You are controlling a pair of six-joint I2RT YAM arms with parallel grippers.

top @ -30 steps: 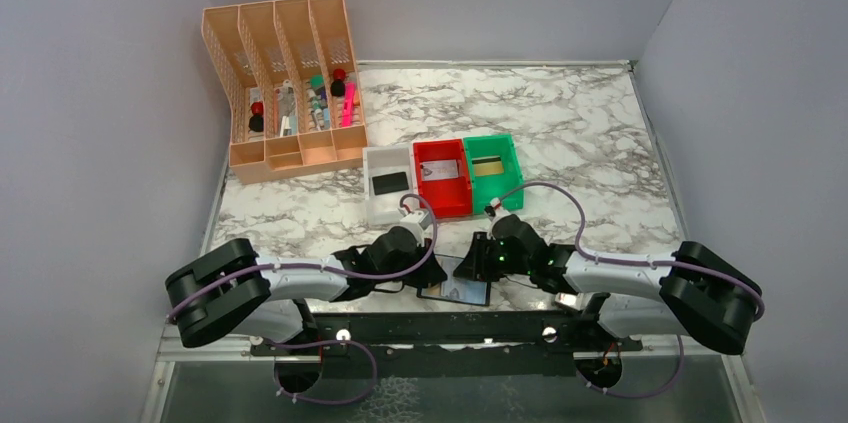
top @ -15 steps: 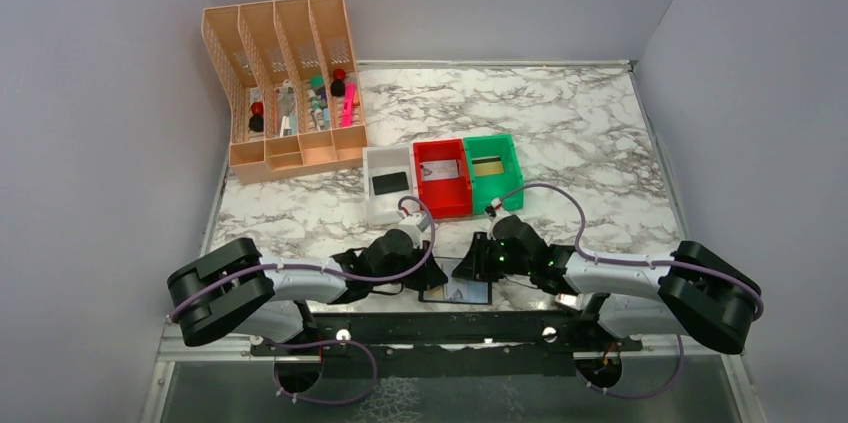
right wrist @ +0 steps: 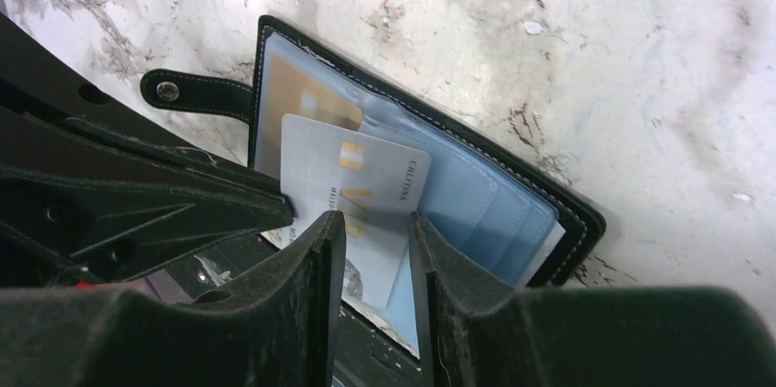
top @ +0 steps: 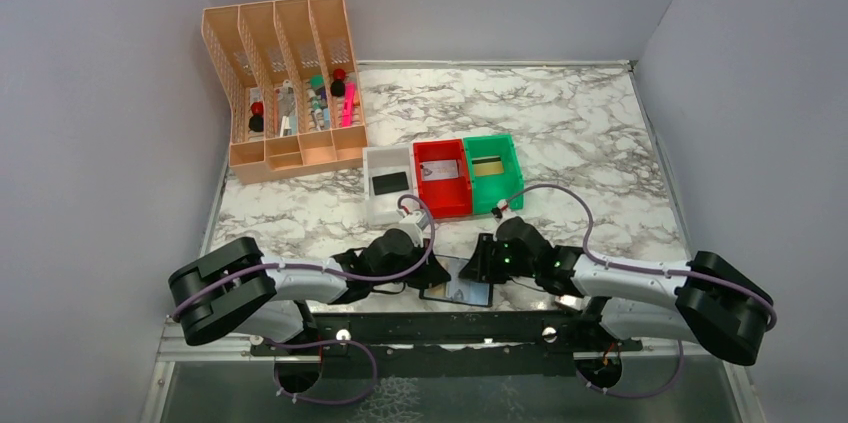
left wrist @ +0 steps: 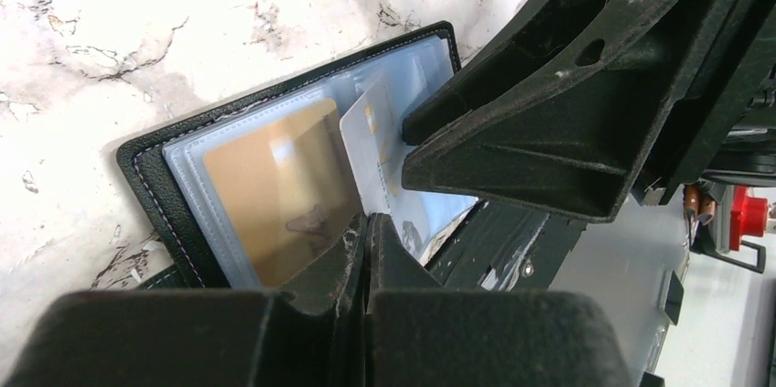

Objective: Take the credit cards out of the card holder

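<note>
Card holder: one flat black-edged folding card holder with glossy blue-grey see-through pockets lies open at the near edge of the white-and-grey marbled tabletop, between the two grippers. Its one small black snap tab sticks out sideways.
Cards in holder: two show. One golden plastic card sits fully inside a pocket. One whitish plastic card is drawn partway out and tilted.
Writing: the whitish plastic card has gold marks and small dark print along one edge, too small to read surely.
Left gripper: the left gripper has its fingers pressed together, tips at the whitish card's edge. Whether they nip anything cannot be told.
Right gripper: the right gripper has its fingers parted, with the whitish card's face showing in the gap.
Bins: three in a row, a white plastic bin, a red plastic bin and a green plastic bin.
Cards in bins: three, one each: a black card, a pale printed card and a yellowish card.
Organizer: one peach lattice desk organizer with four upright slots, at far left.
</note>
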